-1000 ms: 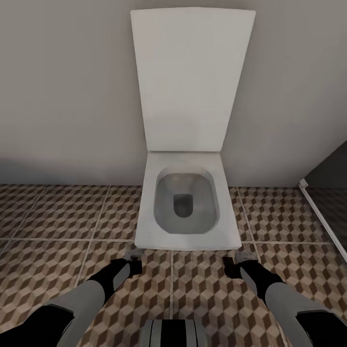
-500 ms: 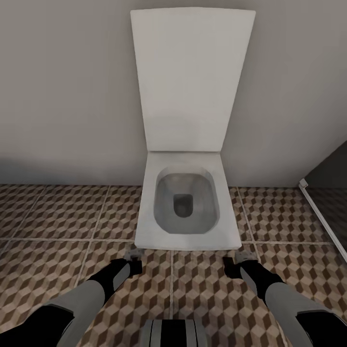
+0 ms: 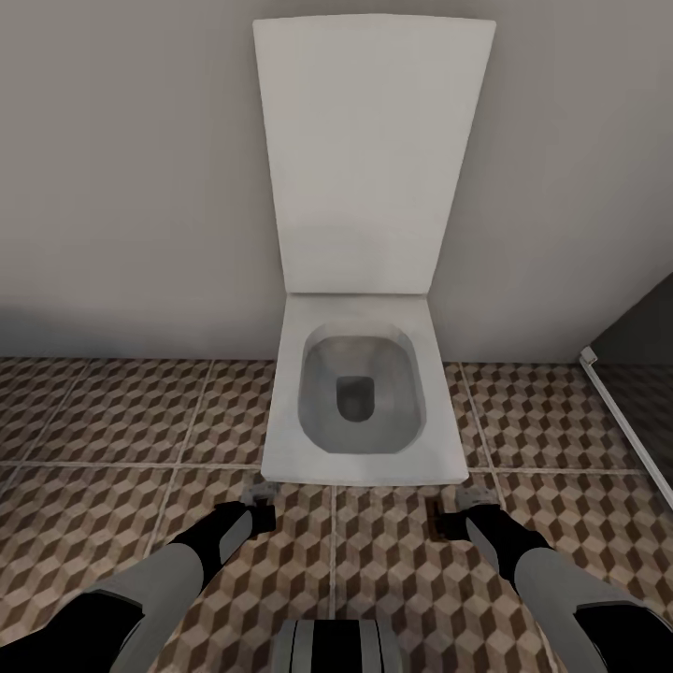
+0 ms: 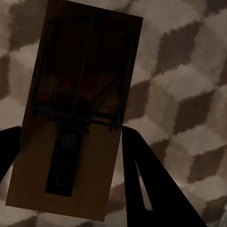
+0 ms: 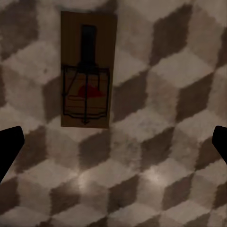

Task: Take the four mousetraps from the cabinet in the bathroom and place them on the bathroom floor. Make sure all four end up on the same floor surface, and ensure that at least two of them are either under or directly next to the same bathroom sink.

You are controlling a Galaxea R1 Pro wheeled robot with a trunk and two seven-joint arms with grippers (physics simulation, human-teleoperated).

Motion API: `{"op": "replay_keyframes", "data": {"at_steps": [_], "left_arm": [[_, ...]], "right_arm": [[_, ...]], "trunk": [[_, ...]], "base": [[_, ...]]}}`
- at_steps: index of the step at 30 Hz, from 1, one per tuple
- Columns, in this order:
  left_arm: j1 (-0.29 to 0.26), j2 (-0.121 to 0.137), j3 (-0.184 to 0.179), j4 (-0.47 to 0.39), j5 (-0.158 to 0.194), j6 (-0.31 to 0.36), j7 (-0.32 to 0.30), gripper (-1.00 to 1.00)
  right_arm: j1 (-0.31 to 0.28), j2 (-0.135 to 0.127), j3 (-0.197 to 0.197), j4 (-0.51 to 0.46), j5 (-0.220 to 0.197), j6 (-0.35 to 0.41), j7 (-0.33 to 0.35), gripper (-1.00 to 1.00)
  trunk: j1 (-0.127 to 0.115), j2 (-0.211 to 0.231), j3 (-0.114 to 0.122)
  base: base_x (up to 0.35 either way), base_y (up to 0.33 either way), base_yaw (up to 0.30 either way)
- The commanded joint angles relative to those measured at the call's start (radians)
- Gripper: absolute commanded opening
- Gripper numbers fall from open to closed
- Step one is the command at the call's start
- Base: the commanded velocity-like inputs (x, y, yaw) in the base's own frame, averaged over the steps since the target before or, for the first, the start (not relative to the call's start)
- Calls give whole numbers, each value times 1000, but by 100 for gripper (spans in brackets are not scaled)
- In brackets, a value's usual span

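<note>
Left gripper (image 4: 71,156) closed on a mousetrap (image 4: 75,113), long axis running out along the fingers. Right gripper (image 5: 113,142) spread wide, empty; another mousetrap (image 5: 87,75) flat on the bathroom floor (image 5: 161,156) ahead, off-centre between the fingers.

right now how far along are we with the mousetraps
Done: one mousetrap lies on the bathroom floor beneath the open right gripper, by the toilet. In hand: a second mousetrap looks clamped in the left gripper. Left: set it down, fetch two more, get two beside the sink.
</note>
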Motion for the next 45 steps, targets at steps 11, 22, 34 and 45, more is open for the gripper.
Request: {"op": "replay_keyframes", "data": {"at_steps": [11, 22, 34, 45], "left_arm": [[0, 0, -9, -2, 7, 5, 7, -100], [0, 0, -9, -2, 7, 5, 7, -100], [0, 0, -9, -2, 7, 5, 7, 100], [0, 0, -9, -2, 7, 5, 7, 100]], "right_arm": [[0, -1, 8, -2, -5, 6, -1, 100], [0, -1, 8, -2, -5, 6, -1, 100], [0, -1, 8, -2, -5, 6, -1, 100], [0, -1, 8, -2, -5, 6, -1, 100]], "trunk": [[0, 0, -1], [0, 0, -1], [0, 0, -1], [0, 0, -1]], "base": [[0, 0, 0], [0, 0, 0], [0, 0, 0], [0, 0, 0]]}}
